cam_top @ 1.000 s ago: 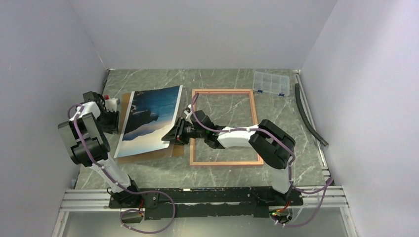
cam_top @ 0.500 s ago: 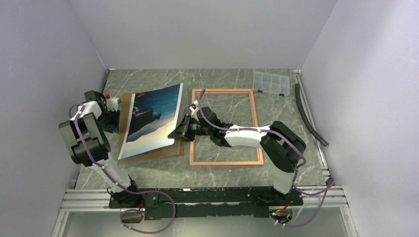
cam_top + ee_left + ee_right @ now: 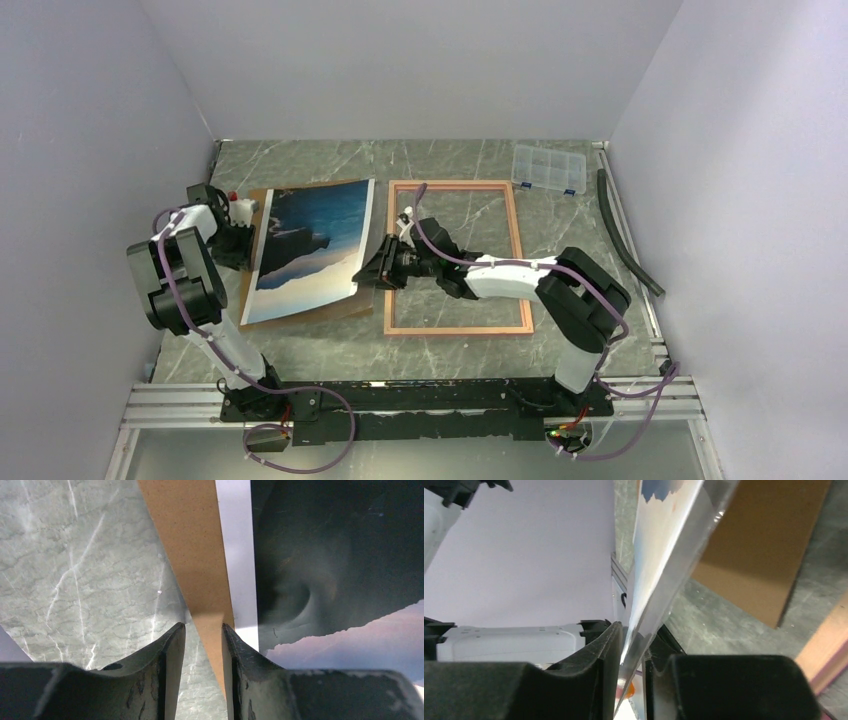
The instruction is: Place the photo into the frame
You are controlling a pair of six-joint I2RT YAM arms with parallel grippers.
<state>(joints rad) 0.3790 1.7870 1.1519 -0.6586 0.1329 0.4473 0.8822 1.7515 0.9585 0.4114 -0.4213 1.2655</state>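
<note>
The photo, blue sea over pale cloud, lies slanted on the brown backing board, with its right edge raised. My right gripper is shut on that right edge, just over the left rail of the frame, which lies flat on the marble table. In the right wrist view the photo runs edge-on between the fingers of the gripper. My left gripper sits at the board's left edge. In the left wrist view the board passes between its open jaws, against the right finger only.
A clear compartment box sits at the back right. A black hose runs along the right wall. Walls close in on three sides, and a metal rail carries the arm bases along the near edge.
The right gripper has carried the photo's raised right edge rightward to the frame's left rail. The left gripper has shifted slightly right.
</note>
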